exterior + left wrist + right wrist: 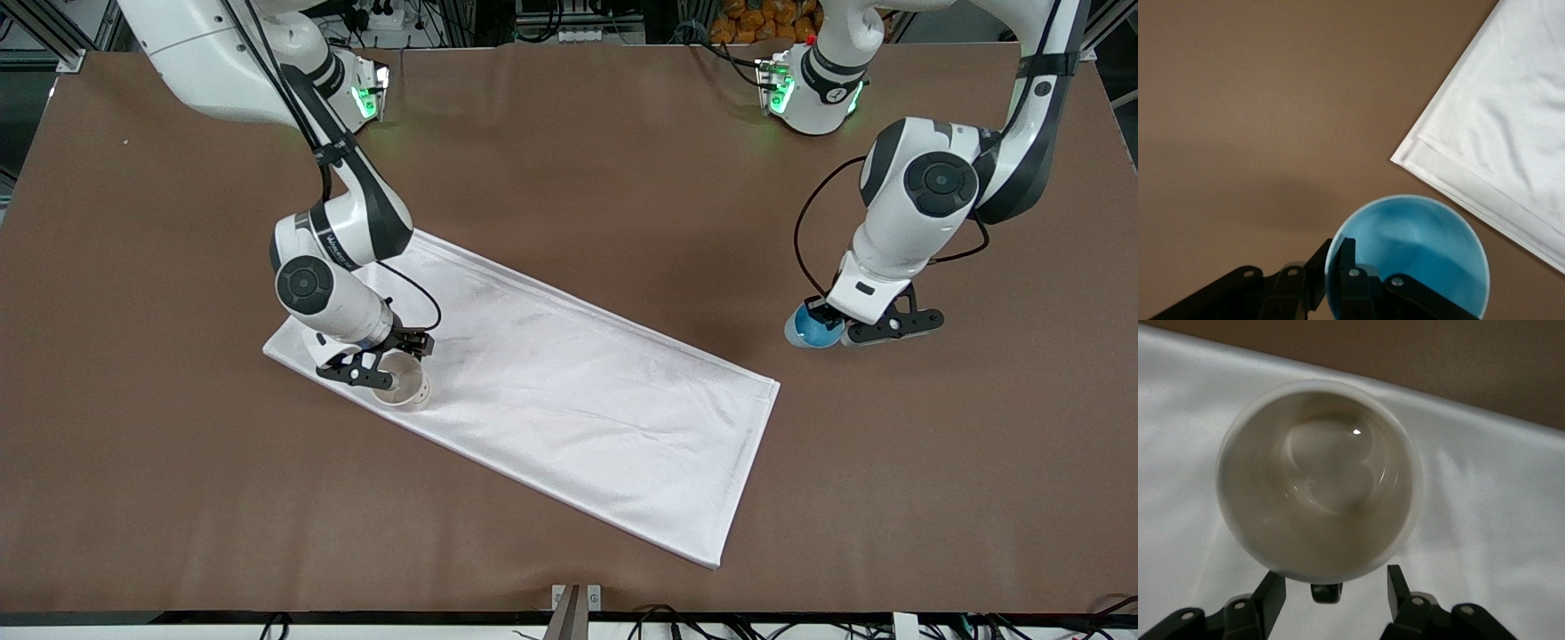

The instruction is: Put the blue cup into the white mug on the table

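Nearest the front camera a white cloth (569,391) lies slantwise on the brown table (569,160), one corner reaching down toward the table's front edge.

A little farther up, at the cloth's end toward the right arm, the white mug (404,382) stands upright on the fabric with its mouth open to the ceiling. The right gripper (380,363) is down at the mug. In the right wrist view the mug (1318,480) is empty, and the two black fingers (1271,593) stand apart just outside its wall, one on each side of the dark handle stub, which sits in the gap between them. They do not look pressed against anything; the jaws are apart and hold nothing.

Farther still, at the left arm's end and off the cloth, the blue cup (813,327) is upright, with bare tabletop around it. The left gripper (836,324) is clamped on its rim. The left wrist view shows it plainly: one finger (1341,257) reaches inside the cup (1418,253) and the other is outside, pinching the wall between them. A corner of the cloth (1498,120) lies near the cup but not touching it. Whether the cup's base rests on the table or hangs clear of it, I cannot tell.
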You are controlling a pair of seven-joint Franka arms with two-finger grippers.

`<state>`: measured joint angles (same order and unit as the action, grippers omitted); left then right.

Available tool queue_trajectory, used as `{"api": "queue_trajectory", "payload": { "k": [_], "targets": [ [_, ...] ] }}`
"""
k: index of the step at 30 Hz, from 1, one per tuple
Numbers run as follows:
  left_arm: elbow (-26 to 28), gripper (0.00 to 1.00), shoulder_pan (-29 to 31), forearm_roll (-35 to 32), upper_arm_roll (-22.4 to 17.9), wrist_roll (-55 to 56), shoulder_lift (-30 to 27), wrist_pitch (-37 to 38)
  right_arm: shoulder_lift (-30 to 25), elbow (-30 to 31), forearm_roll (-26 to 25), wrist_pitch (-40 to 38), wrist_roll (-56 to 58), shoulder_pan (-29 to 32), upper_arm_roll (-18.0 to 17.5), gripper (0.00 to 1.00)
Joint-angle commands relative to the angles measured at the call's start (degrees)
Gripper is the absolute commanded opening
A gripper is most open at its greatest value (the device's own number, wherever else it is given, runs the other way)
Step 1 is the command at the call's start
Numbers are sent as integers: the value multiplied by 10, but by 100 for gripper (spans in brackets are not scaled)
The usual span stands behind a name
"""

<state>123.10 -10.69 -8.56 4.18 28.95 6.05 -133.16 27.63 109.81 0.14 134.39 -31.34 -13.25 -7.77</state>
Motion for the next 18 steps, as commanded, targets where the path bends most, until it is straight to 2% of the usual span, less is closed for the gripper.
{"api": "queue_trajectory", "payload": {
  "k": [1, 3, 4, 18],
  "targets": [
    [22, 0, 1, -15, 2, 4, -18, -9, 8, -14, -12, -3, -17, 1, -4, 19],
    [22, 0, 1, -15, 1, 1, -16, -9, 7, -14, -12, -4, -17, 0, -4, 2],
    [22, 0, 1, -15, 1, 0, -13, -9, 6, -14, -11, -4, -17, -1, -4, 0],
    [15, 0, 1, -15, 2, 1, -8, -9, -6, -77, -8, -68, -23, -63, -10, 0]
  ]
}}
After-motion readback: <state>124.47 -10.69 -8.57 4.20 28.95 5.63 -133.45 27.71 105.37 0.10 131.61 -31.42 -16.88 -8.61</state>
